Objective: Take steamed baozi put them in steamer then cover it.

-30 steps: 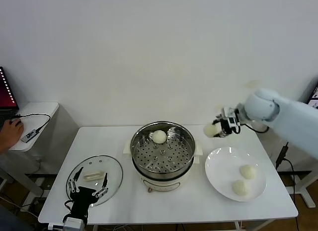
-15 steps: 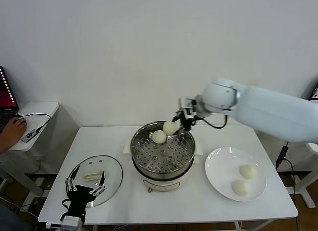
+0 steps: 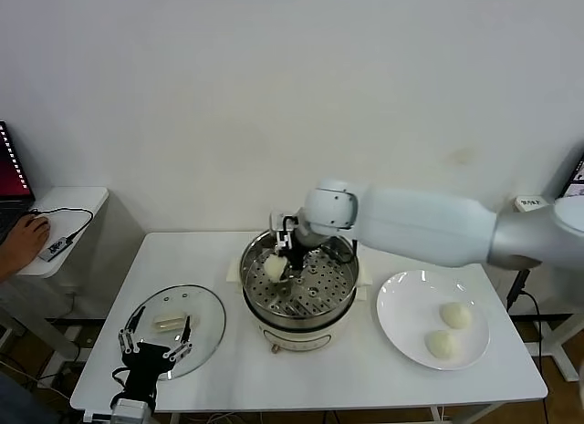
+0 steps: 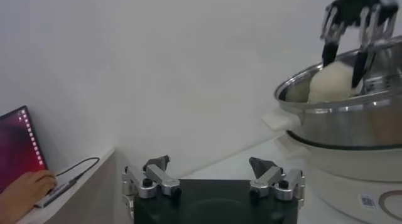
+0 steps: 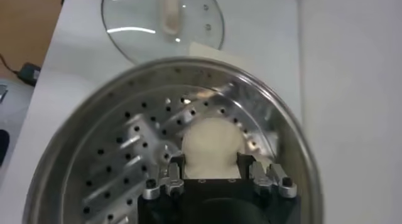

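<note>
My right gripper (image 3: 276, 264) reaches over the steamer (image 3: 351, 278) and is shut on a cream-white baozi (image 3: 274, 268), low over the left part of the perforated tray. The right wrist view shows this baozi (image 5: 211, 140) between the fingers, just above the tray (image 5: 113, 150). Two more baozi (image 3: 455, 315) (image 3: 441, 344) lie on the white plate (image 3: 406, 305). Another baozi is in the pot; my right gripper hides most of it. The glass cover (image 3: 205, 319) lies flat at the table's front left. My left gripper (image 3: 155, 349) is open and hovers at the cover's near edge.
A side table (image 3: 78, 205) stands at the left with a person's hand (image 3: 23, 232) on a mouse and a cable. The left wrist view shows the steamer's steel wall (image 4: 352, 125) and my right gripper's fingers (image 4: 330, 40) above it.
My right arm has swung left from beside the plate to over the steamer and lowered the baozi into the left side of the pot. The left gripper has barely shifted.
</note>
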`<state>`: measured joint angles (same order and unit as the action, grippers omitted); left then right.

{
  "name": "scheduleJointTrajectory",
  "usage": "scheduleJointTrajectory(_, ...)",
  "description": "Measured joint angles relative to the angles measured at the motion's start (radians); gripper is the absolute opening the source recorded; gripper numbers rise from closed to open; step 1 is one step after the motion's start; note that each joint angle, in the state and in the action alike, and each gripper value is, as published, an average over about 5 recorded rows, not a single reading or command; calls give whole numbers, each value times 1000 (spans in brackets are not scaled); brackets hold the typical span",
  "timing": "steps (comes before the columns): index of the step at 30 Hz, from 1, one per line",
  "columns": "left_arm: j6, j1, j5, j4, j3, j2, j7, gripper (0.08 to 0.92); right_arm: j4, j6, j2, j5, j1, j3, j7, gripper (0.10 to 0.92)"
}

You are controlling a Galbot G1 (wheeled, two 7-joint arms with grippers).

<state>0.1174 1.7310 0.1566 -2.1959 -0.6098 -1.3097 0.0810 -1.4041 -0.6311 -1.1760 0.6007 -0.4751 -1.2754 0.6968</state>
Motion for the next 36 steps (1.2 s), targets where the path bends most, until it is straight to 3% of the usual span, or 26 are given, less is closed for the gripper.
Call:
scheduleJointTrajectory(9,-2,0,7,1,4,1,0,823,58,-9,-62,0,28,-1,-7,578)
scheduleJointTrajectory(17,-3,0,9,1,7,-1,0,823,59,-14,-65,-16,18,0,17,783)
scheduleJointTrajectory(20,-4,0,10,1,7,0,0,823,45,-3,-48,-34,-6,-1,50,817)
scheduleJointTrajectory(28,-7,4,14,-4,7,6,-1,823,-27,73,65,-120,-105,-6,188,823)
scheduleJointTrajectory(36,-10,4,12,6,6,17,0,823,-143,170,272,-228,-152,10,304,823)
